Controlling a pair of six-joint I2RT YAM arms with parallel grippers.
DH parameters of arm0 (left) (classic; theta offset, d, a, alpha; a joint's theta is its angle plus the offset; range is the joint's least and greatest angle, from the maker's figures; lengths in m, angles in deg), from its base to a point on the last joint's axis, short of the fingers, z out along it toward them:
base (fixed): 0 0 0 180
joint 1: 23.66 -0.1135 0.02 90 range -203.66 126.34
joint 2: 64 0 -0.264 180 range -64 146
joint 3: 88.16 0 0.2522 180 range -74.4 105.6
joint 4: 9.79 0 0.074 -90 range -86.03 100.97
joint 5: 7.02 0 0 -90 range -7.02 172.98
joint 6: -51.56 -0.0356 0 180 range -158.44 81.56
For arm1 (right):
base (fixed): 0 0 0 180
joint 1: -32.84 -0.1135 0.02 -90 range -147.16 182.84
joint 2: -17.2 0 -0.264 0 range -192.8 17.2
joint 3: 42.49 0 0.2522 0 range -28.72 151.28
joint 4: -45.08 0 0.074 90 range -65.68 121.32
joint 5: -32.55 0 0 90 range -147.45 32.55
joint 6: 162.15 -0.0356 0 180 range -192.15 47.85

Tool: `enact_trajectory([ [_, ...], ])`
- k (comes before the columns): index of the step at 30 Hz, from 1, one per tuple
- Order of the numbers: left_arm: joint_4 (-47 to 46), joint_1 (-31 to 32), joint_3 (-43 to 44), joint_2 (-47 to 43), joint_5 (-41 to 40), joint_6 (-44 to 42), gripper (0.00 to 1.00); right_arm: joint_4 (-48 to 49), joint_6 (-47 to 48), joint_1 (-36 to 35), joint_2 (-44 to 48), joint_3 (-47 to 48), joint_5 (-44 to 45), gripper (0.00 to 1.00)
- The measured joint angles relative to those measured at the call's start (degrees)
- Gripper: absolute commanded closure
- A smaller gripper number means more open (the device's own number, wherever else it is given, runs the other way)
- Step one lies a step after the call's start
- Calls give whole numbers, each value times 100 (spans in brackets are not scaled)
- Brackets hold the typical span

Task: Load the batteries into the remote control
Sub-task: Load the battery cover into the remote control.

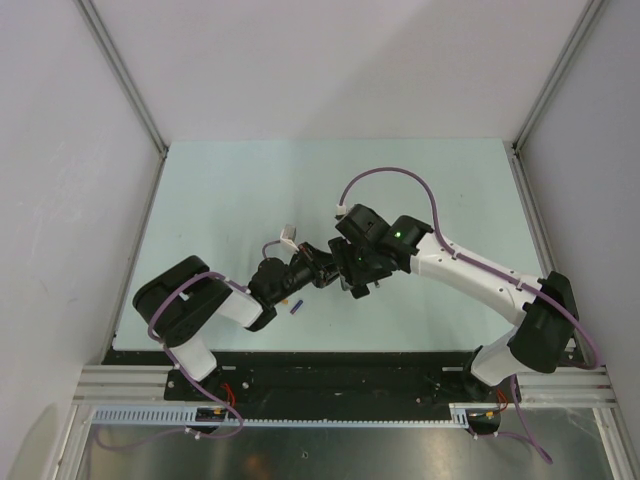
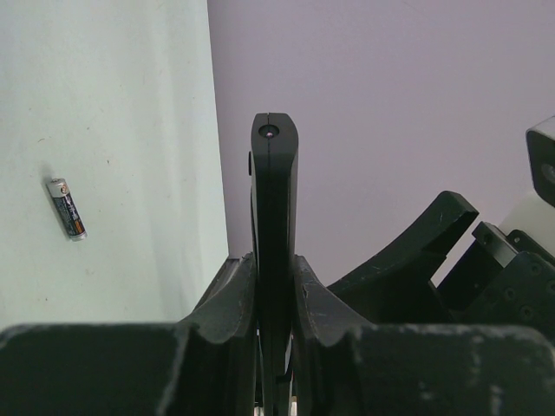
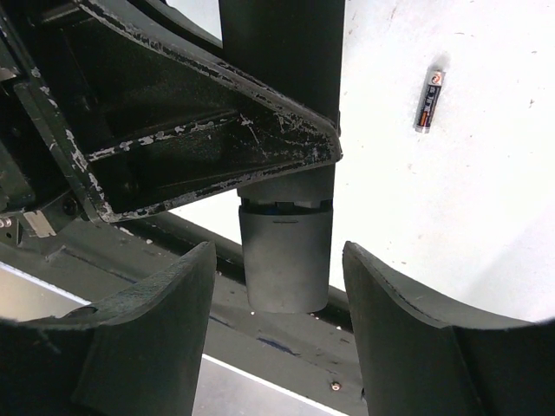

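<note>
The left tool is clamped tight on the remote control, holding it edge-on. The right tool stands open, its fingers on either side of the remote control's end, not touching it. Batteries lie on the desk.

Black remote control, dark grey battery with an orange band, pale green table.
</note>
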Motion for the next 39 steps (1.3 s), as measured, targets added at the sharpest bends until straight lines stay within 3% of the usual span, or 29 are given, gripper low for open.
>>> enact_trajectory([
  [8,0,-2,0,0,0,4,100,-63,-35,63,37,98,63,25],
  [16,-2,-7,0,61,2,63,100,-15,-146,407,839,247,-59,23],
  [19,-2,-44,0,66,42,101,100,461,-275,785,1513,-236,-376,22],
  [25,2,-210,-2,20,313,238,100,1843,-682,1773,2667,-2074,-1672,19],
  [31,0,-258,-2,-74,656,361,100,3274,-1121,1998,2833,-3265,-2962,19],
  [39,0,-258,-2,-240,868,387,100,4675,-1436,2087,2959,-3851,-3849,23],
])
